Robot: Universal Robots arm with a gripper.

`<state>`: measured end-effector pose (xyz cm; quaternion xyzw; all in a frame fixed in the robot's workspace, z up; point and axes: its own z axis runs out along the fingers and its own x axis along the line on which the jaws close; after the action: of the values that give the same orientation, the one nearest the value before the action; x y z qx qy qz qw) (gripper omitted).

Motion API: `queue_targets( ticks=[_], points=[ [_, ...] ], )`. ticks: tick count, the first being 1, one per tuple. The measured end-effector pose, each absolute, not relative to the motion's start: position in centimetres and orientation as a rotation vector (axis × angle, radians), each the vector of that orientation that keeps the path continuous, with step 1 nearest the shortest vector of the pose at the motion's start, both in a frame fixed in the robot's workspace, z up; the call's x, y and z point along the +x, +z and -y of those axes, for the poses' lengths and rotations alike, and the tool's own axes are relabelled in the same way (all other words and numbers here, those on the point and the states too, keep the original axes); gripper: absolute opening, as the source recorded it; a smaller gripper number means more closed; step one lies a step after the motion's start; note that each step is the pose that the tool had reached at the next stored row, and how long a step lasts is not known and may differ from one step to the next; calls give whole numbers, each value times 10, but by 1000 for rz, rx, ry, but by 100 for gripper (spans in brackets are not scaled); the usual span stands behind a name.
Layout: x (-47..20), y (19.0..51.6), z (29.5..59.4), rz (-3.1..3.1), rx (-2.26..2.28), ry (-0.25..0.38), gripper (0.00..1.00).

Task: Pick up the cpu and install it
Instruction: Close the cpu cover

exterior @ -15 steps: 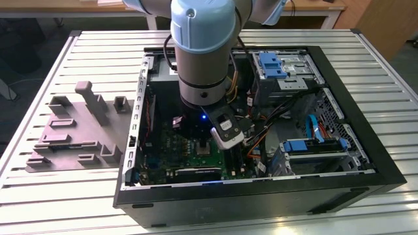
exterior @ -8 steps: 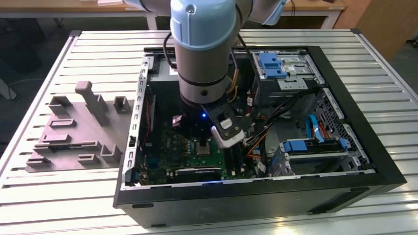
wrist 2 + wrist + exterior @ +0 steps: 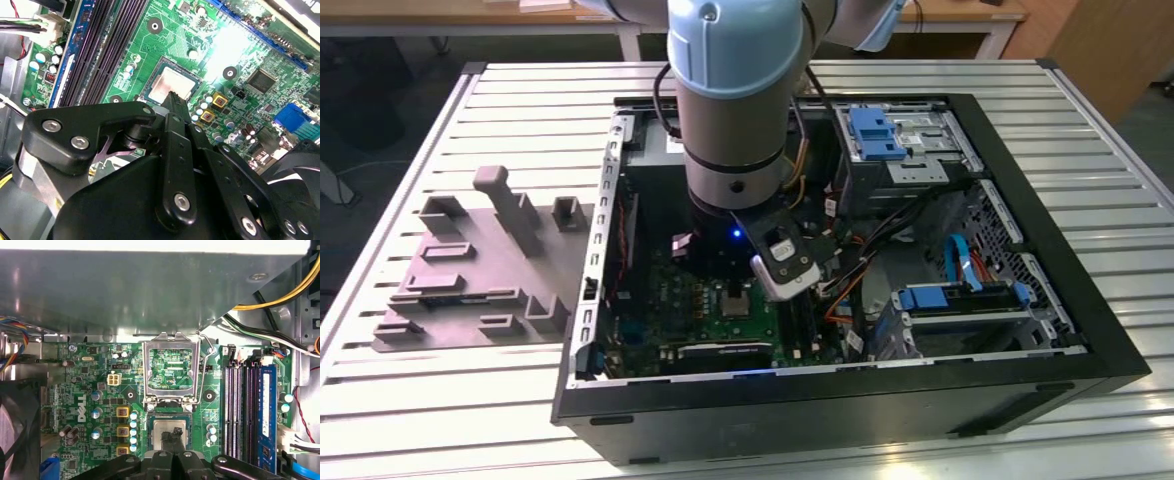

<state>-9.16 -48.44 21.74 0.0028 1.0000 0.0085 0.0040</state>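
Exterior view: arm (image 3: 734, 100) reaches down into the open case (image 3: 854, 410) on the bench (image 3: 427, 400), with a grey fixture (image 3: 467, 280) well apart on the exterior view's left. The cpu (image 3: 738, 300) lies on the board, right under the tool. In both wrist views the cpu (image 3: 170, 432) (image 3: 172, 85) sits inside the socket, pale top up, looking flat and square to the socket frame. Fingers (image 3: 172, 115) are pressed together with nothing pinched between them; the tip is over the cpu's middle, touching or just above, can't tell which. The load plate (image 3: 170, 347) stands open beside the socket, its lever (image 3: 202, 375) is unlatched, and the RAM slots (image 3: 240, 405) are near. Judgement: this is the seating stage, the chip already placed. To do it well, use light straight-down contact only, no sideways drag that could shift the chip or bend contacts. Keep the tip centred so the chip doesn't tilt, stay clear of the raised plate, and check all four edges sit level in the frame.
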Motion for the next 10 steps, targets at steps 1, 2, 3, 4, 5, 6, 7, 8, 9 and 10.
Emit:
queue_targets(
  ticks=[1, 2, 3, 4, 5, 6, 7, 8, 9, 10],
  points=[
    [-92, 217, 484, -3133, 9, 27, 11],
    [-92, 217, 484, -3133, 9, 27, 11],
    [-92, 217, 484, -3133, 9, 27, 11],
    [-92, 218, 484, -3133, 9, 27, 11],
    [-92, 218, 484, -3133, 9, 27, 11],
    [-92, 218, 484, -3133, 9, 27, 11],
    [-92, 218, 484, -3133, 9, 27, 11],
    [-92, 218, 484, -3133, 9, 27, 11],
    [-92, 218, 484, -3134, 9, 26, 11],
    [-91, 218, 484, -3134, 9, 27, 11]
  ],
)
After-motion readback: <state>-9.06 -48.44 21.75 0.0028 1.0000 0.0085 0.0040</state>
